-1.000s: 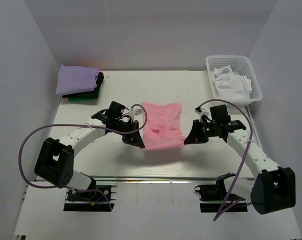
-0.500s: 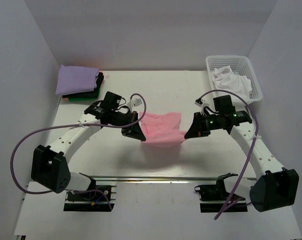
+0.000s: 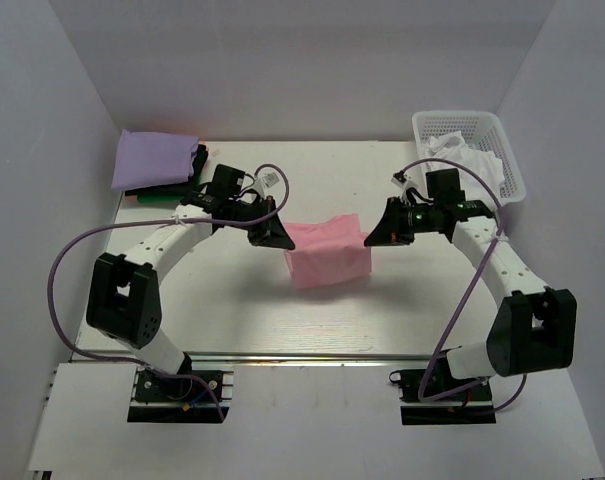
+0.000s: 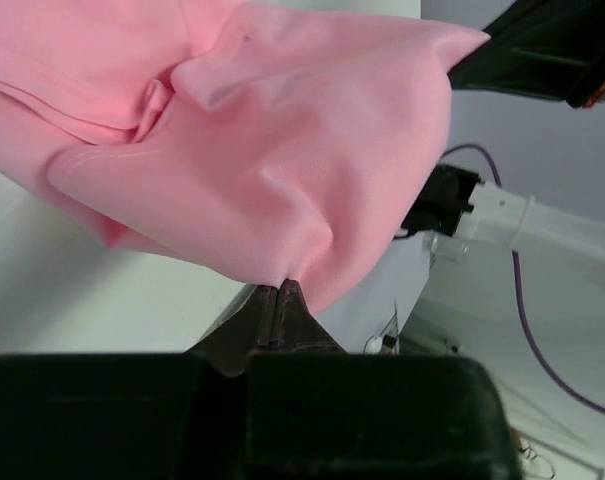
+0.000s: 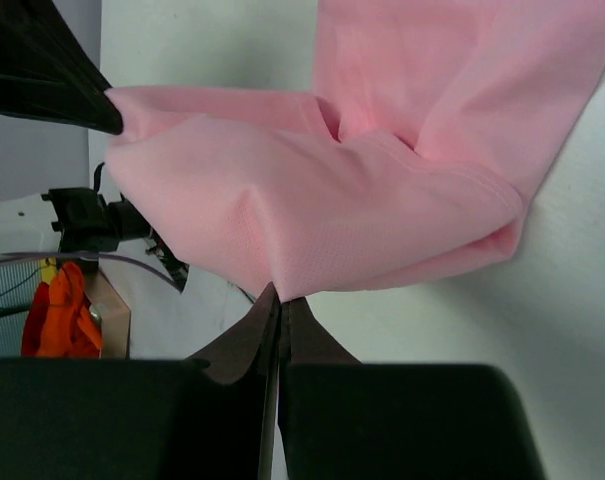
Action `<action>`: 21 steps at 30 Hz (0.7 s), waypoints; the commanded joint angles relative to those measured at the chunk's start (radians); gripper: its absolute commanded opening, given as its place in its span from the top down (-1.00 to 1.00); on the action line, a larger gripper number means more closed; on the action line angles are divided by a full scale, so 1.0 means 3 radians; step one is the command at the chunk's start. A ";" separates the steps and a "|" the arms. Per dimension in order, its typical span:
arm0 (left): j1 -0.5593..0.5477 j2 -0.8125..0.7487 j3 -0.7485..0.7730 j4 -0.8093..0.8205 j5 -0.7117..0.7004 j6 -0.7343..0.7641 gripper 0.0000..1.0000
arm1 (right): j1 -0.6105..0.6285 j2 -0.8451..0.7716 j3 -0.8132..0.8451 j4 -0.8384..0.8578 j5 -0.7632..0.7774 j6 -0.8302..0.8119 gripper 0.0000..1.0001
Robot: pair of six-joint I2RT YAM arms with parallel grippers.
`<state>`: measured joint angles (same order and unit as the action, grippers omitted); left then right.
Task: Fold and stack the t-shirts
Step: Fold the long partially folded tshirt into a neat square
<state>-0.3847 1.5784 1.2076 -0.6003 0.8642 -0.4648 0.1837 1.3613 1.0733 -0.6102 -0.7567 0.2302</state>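
Note:
The pink t-shirt (image 3: 327, 254) hangs folded between my two grippers above the middle of the table; its lower part rests on the tabletop. My left gripper (image 3: 279, 238) is shut on its left edge, seen close in the left wrist view (image 4: 280, 284) with the pink cloth (image 4: 252, 150) pinched at the tips. My right gripper (image 3: 372, 238) is shut on its right edge, seen in the right wrist view (image 5: 282, 297) holding the pink cloth (image 5: 352, 210). A folded lavender t-shirt (image 3: 154, 159) lies on top of black and green ones (image 3: 172, 192) at the back left.
A white lattice basket (image 3: 472, 150) with white cloth (image 3: 462, 165) inside stands at the back right. White walls enclose the table on three sides. The arm bases sit at the near edge.
Both grippers have lifted the pink t-shirt's near edge and carried it away from the bases towards the back, folding the shirt over itself. Both stay shut on it.

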 commanded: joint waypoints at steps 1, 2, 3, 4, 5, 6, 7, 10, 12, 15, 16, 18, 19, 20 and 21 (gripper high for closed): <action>0.0065 0.0062 0.0127 0.0374 -0.0002 -0.0198 1.00 | -0.0029 0.0156 0.0201 0.0464 -0.0091 0.0132 1.00; 0.0096 0.0112 0.0127 0.0517 0.0038 -0.0245 1.00 | -0.0029 0.0237 0.0262 0.0510 -0.0065 0.0158 1.00; 0.0132 0.0113 0.0127 0.0584 0.0039 -0.0286 1.00 | -0.0034 0.0319 0.0278 0.0541 -0.0035 0.0168 1.00; 0.0132 0.0204 0.0127 0.0625 0.0069 -0.0347 1.00 | -0.0040 0.0406 0.0298 0.0546 -0.0019 0.0158 1.00; 0.0172 0.0235 0.0127 0.0661 0.0070 -0.0378 1.00 | -0.0050 0.0498 0.0410 0.0566 -0.0024 0.0148 1.00; 0.0208 0.0236 0.0127 0.0773 0.0070 -0.0409 1.00 | -0.0070 0.0605 0.0441 0.0571 -0.0034 0.0138 1.00; 0.0209 0.0281 0.0127 0.0819 0.0070 -0.0439 1.00 | -0.0060 0.0662 0.0477 0.0577 -0.0040 0.0143 1.00; 0.0275 0.0312 0.0163 0.0866 0.0029 -0.0470 1.00 | -0.0070 0.0923 0.0696 0.0607 -0.0034 0.0128 1.00; 0.0306 0.0378 0.0193 0.0896 -0.0032 -0.0501 1.00 | -0.0080 0.1132 0.0845 0.0587 -0.0029 0.0097 1.00; 0.0347 0.0496 0.0229 0.0973 0.0008 -0.0536 1.00 | -0.0080 0.1317 0.1126 0.0577 0.0057 0.0056 1.00; 0.0377 0.0593 0.0229 0.1003 0.0008 -0.0592 1.00 | -0.0075 0.1449 0.1218 0.0587 0.0123 0.0061 1.00; 0.0413 0.0665 0.0229 0.1136 0.0044 -0.0685 1.00 | -0.0075 0.1552 0.1346 0.0587 0.0139 0.0036 1.00; 0.0413 0.0665 0.0229 0.1364 0.0014 -0.0746 1.00 | -0.0075 0.1709 0.1448 0.0587 0.0129 0.0020 1.00; 0.0413 0.0706 0.0194 0.1468 0.0013 -0.0848 1.00 | -0.0080 0.1766 0.1535 0.0597 0.0124 0.0015 1.00; 0.0444 0.0762 0.0193 0.1550 -0.0027 -0.0879 1.00 | -0.0080 0.1813 0.1627 0.0592 0.0119 0.0020 1.00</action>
<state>-0.2684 1.8015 1.2518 -0.2527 0.8539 -0.6704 0.1673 1.8782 1.4906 -0.4603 -0.7296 0.2535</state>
